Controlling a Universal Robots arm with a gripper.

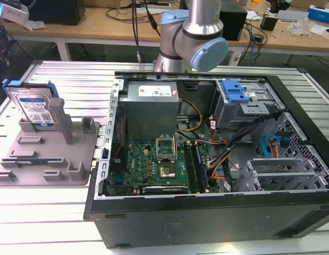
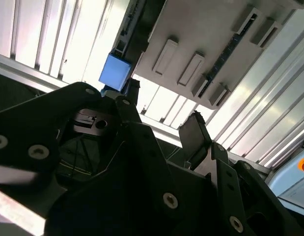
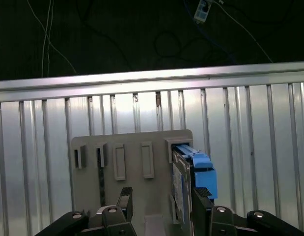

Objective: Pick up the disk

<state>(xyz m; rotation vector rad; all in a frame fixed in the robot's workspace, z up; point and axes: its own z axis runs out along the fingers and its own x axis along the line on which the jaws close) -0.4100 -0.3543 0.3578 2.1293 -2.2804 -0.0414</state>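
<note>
Disk [image 3: 181, 188] pickup from here is mostly a matter of lining up before coming down. The end effector [image 3: 162, 194] has its two fingers spread wide with nothing between them. In the first wrist view the drive stands on edge almost in line with one fingertip [image 3: 201, 192], not in the middle of the gap. My judgement is that the end effector should shift sideways until the thin body sits centred. It should then descend straight, so the fingers close on the two broad faces and miss the blue frame [image 3: 202, 166] at the near end. A skewed approach could knock the drive over in its slot.

The disk is close to the end effector and below it. It is held upright at one end of the grey holder tray [image 3: 137, 140], beside a row of slots. In the exterior view the disk [image 1: 35, 108] leans against an upright post [image 1: 58, 114] of the tray [image 1: 58, 159], at that view's left on the ribbed metal table [image 1: 42, 223]. Further off stands the open computer case [image 1: 292, 106].
</note>
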